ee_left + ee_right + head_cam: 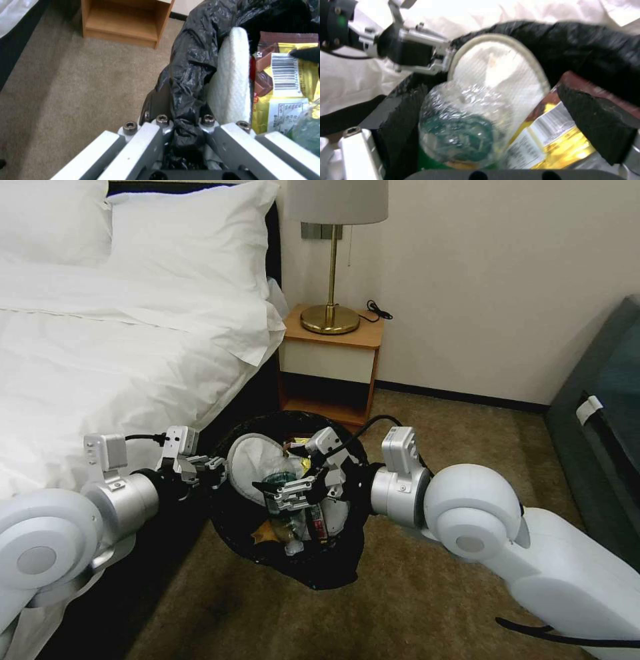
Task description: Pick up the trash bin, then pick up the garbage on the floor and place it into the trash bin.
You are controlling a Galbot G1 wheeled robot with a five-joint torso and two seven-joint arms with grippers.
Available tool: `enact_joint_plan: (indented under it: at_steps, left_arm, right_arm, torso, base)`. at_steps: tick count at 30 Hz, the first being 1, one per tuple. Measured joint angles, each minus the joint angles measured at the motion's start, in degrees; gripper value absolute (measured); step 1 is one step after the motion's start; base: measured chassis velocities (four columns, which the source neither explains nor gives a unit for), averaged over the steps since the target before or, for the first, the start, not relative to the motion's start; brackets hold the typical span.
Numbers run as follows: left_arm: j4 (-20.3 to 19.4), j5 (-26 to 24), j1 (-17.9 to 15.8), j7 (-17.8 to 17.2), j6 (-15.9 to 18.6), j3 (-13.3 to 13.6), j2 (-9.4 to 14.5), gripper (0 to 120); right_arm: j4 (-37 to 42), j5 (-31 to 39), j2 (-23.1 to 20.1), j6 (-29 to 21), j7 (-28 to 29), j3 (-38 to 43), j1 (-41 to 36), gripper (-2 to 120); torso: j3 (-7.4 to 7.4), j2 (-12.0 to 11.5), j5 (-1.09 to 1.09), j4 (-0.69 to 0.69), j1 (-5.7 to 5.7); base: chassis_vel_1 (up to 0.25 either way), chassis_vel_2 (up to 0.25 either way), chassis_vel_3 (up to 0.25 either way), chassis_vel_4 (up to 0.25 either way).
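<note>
Left gripper (181, 130) clamps the bag-lined rim of the trash bin (235, 513), beside the bed | right gripper (301, 488) over its mouth, seemingly spread around a crumpled green plastic bottle (460, 130) | slipper (257, 460), wrappers inside.

The left pincer (215, 468) is clamped on the near rim of the trash bin (333, 573) beside the bed (100, 360), holding the black-bagged bin up off the carpet (427, 607). The right pincer (293, 493) reaches in over the bin's mouth with its fingers spread — a crushed green plastic bottle (279, 493) sits just under them, among a white slipper (257, 457) leaning against the left wall and some yellow wrappers. Behind the bin stands the wooden nightstand (333, 367) with a brass lamp (331, 260) on it — close against the wall.
</note>
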Motion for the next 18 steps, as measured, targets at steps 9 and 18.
enact_joint_plan:
  at_steps: [9, 18]
  left_arm:
    - [0.6, 0.4, 0.5, -0.1, 0.0, -0.5, -0.4, 1]
    - [1.1, 0.7, 0.5, -0.3, 0.0, -0.7, -1.2, 1]
  right_arm:
    - [1.3, 2.9, 0.4, 0.0, 0.7, 4.2, 0.7, 100]
    - [2.9, 6.1, -0.5, 5.6, 1.5, 10.1, -0.2, 100]
  torso:
    - [0.00, 0.0, 0.00, 0.01, 0.00]
    - [0.00, 0.0, 0.00, 0.00, 0.00]
  base:
    - [0.000, 0.000, 0.000, 0.000]
    - [0.000, 0.000, 0.000, 0.000]
